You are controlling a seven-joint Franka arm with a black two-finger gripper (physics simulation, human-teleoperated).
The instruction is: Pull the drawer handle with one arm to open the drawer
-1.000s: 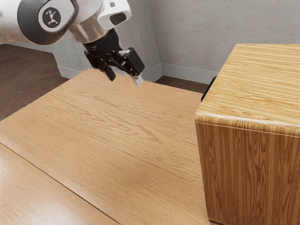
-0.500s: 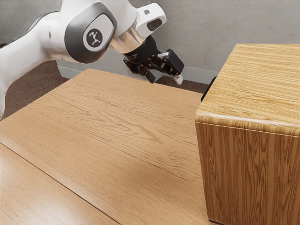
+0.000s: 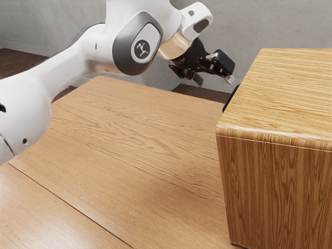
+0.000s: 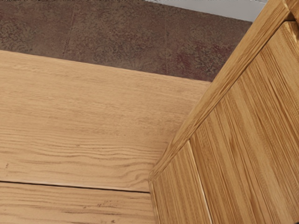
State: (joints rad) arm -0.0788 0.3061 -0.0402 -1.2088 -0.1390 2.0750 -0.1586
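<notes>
Arm's gripper (image 3: 214, 79) hovers above the desk (image 3: 129, 150), near the cabinet (image 3: 280, 98) top corner and just above the black drawer handle (image 3: 231, 98). Its fingers are spread apart with nothing between them, no contact anywhere. The handle sticks out of the cabinet front, which faces away from the exterior camera, so just 1 dark sliver of it shows. The hand tilts toward that front, likely to line the 2 fingers up either side of the handle. Wrist view looks along the front panels (image 4: 243, 140), with desk and floor (image 4: 140, 32) beyond. Front looks flush, so the drawer reads as shut, not pulled yet. Judgement: approach step. Next move needs a drop to the handle and a firm close before pulling.
</notes>
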